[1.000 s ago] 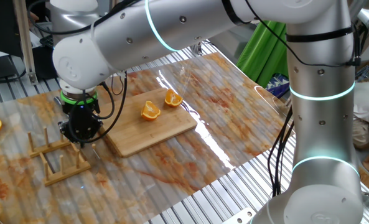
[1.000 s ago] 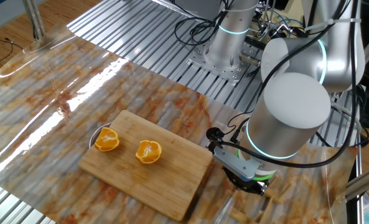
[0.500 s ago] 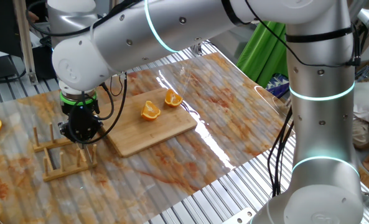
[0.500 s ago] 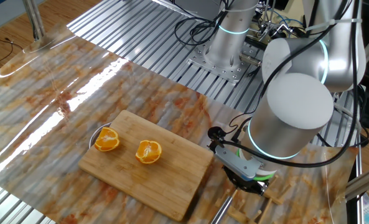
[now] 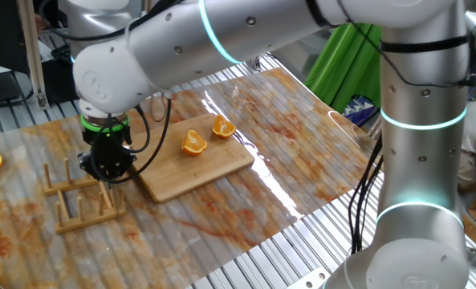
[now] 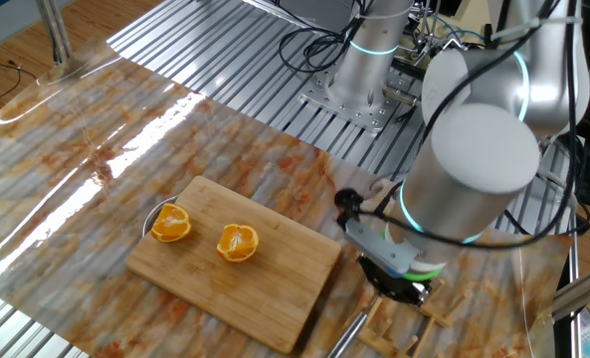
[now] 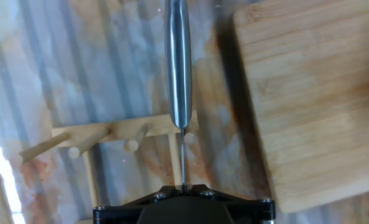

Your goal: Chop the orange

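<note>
I had the jaws closed on a knife (image 7: 178, 68), pointing straight down above the wooden rack (image 5: 81, 201) beside the cutting board (image 6: 275, 283). The orange (image 6: 238, 243) sat on that board, apart from the gripper (image 5: 107, 170).

Knife (image 7: 178, 74) handle cut off by hand view's top edge, wooden rack (image 6: 414, 316) partly hidden behind arm

Ribbed metal tabletop (image 6: 225, 45) under glossy marbled sheet (image 5: 302, 160); green fabric (image 5: 338, 68) behind.
</note>
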`<state>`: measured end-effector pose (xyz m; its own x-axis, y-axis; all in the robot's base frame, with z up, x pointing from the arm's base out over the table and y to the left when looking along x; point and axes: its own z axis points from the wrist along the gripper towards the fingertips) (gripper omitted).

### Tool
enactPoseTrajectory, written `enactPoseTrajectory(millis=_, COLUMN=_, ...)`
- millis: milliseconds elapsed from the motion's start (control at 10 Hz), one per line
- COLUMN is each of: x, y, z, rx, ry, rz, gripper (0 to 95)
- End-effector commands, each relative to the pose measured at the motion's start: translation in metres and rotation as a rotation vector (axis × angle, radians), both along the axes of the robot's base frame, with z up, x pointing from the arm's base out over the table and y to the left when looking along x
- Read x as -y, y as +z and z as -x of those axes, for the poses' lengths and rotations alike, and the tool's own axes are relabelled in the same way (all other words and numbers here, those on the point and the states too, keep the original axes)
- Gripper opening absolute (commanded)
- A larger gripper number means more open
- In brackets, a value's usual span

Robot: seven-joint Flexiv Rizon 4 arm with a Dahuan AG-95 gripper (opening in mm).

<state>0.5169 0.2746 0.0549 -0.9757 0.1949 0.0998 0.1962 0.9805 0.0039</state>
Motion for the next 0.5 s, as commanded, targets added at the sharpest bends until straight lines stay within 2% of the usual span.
enactPoseTrajectory(millis=100, x=-0.001, y=0.005, z=-0.002, rx=0.015, ry=-0.021, rz=-0.002, gripper=0.0)
enactPoseTrajectory(millis=500, x=-0.010, y=-0.015, z=-0.006, rx=0.041, ry=-0.032, rz=-0.001, gripper=0.0)
